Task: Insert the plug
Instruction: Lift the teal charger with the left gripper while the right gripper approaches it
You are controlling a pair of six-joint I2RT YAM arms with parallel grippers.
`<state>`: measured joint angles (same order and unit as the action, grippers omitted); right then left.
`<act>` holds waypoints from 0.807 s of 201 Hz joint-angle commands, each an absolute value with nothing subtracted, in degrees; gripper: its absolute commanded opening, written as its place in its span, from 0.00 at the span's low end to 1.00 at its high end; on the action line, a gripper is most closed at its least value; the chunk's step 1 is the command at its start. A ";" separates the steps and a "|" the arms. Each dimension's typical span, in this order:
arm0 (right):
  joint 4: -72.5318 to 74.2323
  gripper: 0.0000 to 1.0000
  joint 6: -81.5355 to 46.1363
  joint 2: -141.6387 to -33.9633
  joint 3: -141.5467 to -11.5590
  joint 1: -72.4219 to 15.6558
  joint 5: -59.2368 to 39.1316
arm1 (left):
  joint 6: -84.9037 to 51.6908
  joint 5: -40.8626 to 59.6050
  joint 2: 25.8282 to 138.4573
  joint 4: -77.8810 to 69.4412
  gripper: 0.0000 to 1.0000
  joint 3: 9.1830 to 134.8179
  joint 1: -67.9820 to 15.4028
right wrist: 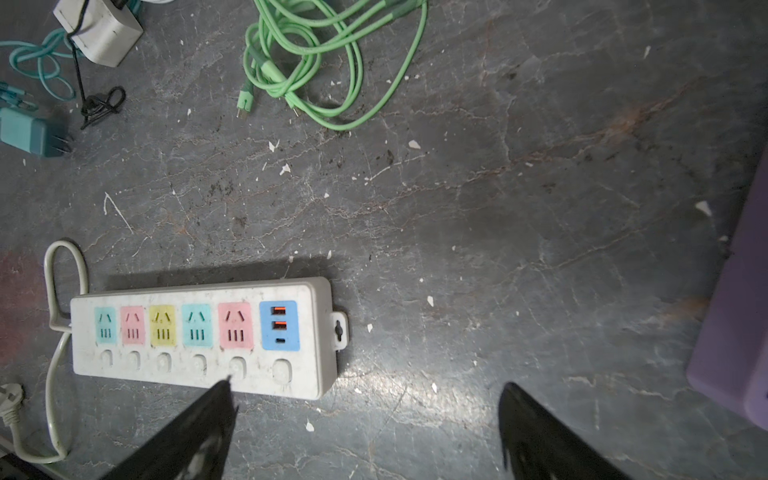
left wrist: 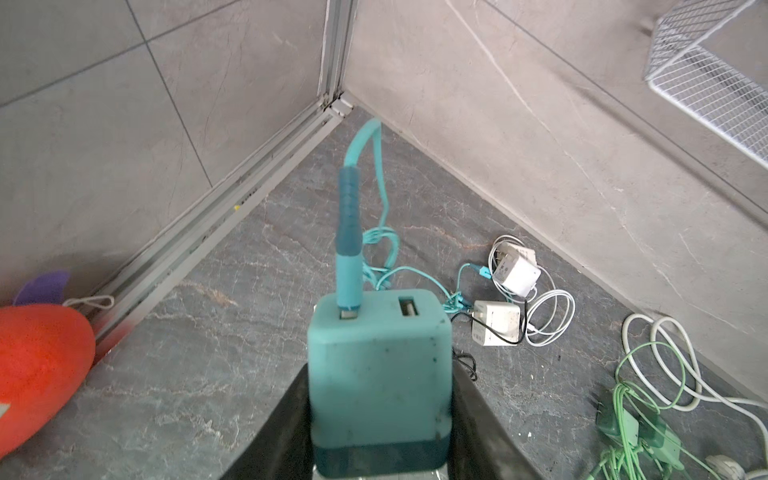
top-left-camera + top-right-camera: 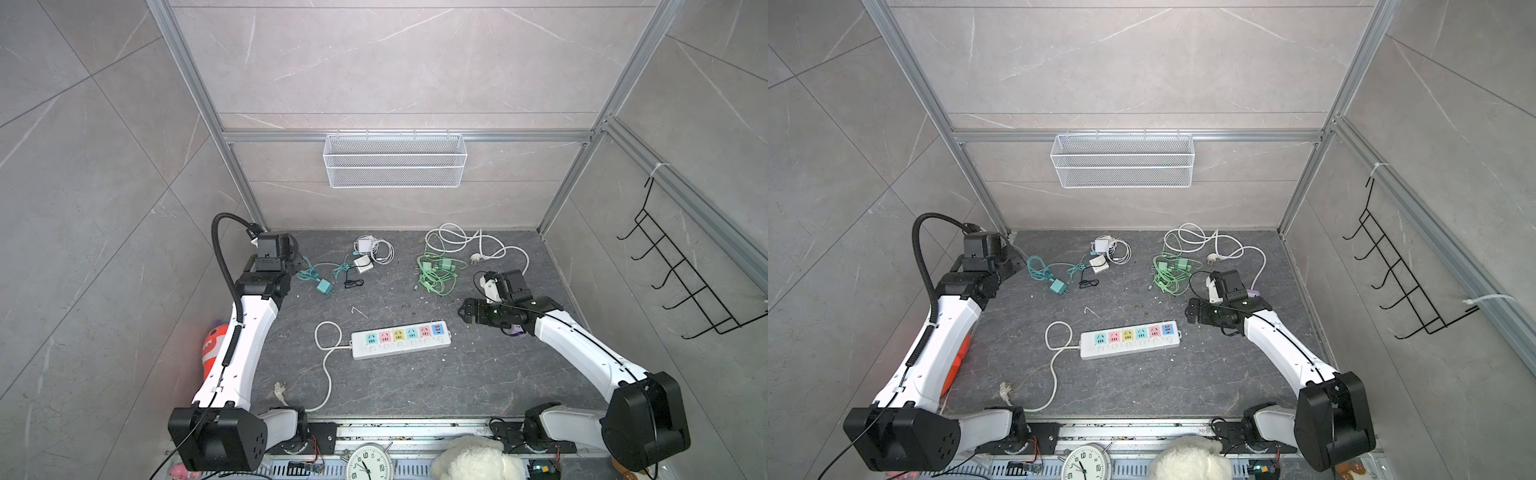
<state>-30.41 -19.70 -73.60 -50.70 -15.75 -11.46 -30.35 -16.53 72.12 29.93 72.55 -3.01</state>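
In both top views your left gripper [image 3: 296, 262] sits at the back-left corner, well apart from the power strip [image 3: 401, 338]. Left wrist: its jaws clamp the teal charger [image 2: 379, 365]. Right wrist: your right gripper [image 1: 368, 390] gapes wide and empty near the strip. The sockets [image 1: 195, 326] are all bare, so carrying and insertion are left to do.

A robotics lab mock-up booth, shown by its aluminium frame [image 3: 291, 136], stone-look wall panels [image 3: 395, 62] and slotted base rail [image 3: 415, 432].
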 commanded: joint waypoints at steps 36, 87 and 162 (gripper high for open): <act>-33.30 0.99 -20.39 -71.34 -52.26 -15.91 -11.93 | -21.18 -14.60 75.97 21.41 0.28 80.67 -3.89; -34.37 0.99 -22.00 -69.15 -53.48 -15.54 -7.56 | -12.35 -7.18 77.93 12.46 0.28 79.72 -13.32; -35.95 0.98 -26.09 -70.92 -66.68 -8.45 -14.03 | -5.52 12.46 80.46 -11.24 0.30 67.19 -27.76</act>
<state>-36.45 -23.83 -70.24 -61.23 -10.02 -9.52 -12.38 3.81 79.07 2.02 69.04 -22.28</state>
